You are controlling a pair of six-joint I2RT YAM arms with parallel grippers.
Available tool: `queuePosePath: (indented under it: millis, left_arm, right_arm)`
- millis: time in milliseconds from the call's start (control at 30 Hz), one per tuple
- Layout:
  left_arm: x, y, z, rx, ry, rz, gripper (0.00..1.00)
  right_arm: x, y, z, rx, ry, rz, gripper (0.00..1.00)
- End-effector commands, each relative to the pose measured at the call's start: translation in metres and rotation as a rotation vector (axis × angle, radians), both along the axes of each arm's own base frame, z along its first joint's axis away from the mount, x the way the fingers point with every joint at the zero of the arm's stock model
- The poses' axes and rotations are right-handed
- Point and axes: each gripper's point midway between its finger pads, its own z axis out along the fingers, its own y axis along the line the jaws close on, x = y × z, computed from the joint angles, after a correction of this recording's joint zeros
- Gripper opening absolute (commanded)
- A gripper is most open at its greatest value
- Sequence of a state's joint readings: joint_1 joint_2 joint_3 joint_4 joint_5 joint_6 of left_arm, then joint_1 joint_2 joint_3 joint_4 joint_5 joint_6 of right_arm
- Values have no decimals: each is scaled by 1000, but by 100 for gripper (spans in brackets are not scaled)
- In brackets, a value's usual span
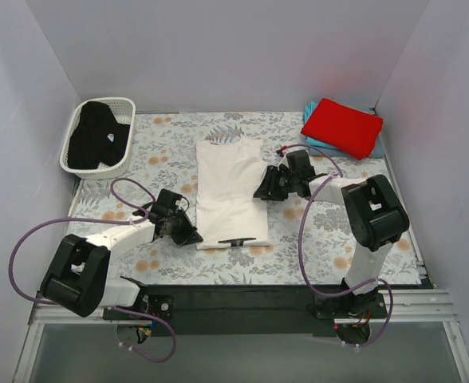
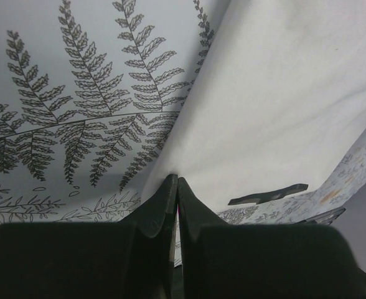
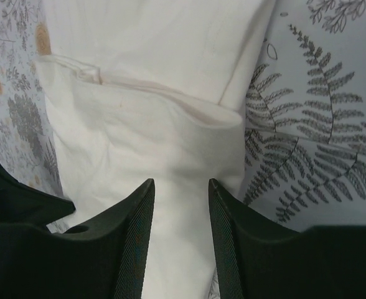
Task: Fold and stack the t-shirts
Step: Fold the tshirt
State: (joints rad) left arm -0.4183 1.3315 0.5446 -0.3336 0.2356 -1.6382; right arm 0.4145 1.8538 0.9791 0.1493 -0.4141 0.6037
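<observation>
A large white t-shirt (image 1: 228,191) lies folded into a long strip in the middle of the table, with a bit of black print (image 1: 237,240) showing at its near end. My left gripper (image 1: 188,233) is shut on the shirt's near left edge; in the left wrist view its tips (image 2: 177,180) pinch the white cloth (image 2: 282,99). My right gripper (image 1: 265,187) is open over the shirt's right edge, with white cloth (image 3: 139,124) between its fingers (image 3: 182,184). A folded red t-shirt (image 1: 342,126) lies on a teal one (image 1: 317,144) at the far right. A black t-shirt (image 1: 97,136) sits in the basket.
A white lattice basket (image 1: 128,104) stands at the far left corner. A floral table cloth (image 1: 163,152) covers the table. White walls close in the left, back and right sides.
</observation>
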Motion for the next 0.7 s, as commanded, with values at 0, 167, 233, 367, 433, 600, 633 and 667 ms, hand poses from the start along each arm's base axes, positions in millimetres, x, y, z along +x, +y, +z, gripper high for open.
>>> queuePosePath:
  millis: [0,167,233,367,433,600,633,667]
  left_arm:
    - [6,2,17,19,-48,-8,0]
    - [11,4,52,19,-102,-3,21]
    - [6,5,53,21,-84,-12,25]
    - [-6,4,45,11,-48,-35,28]
    - [-11,2,40,-11,-47,-51,28]
    - [-20,-3,27,-50,-26,-76,24]
    - [-21,-1,23,-40,-17,-74,23]
    - [-26,2,18,-29,0,-71,22]
  right_arm:
    - [-11,-6,27,0,-54,28,47]
    - [-60,-21,36,-67,-28,42,48]
    - [-86,-22,34,-84,-3,60,48]
    - [-131,-25,17,-112,55,61,47]
    - [-144,-23,15,-117,46,71,47]
    - [-162,-25,-6,-141,95,73,43]
    - [-165,-28,-12,-152,109,70,42]
    - [-170,-32,-18,-164,123,69,42]
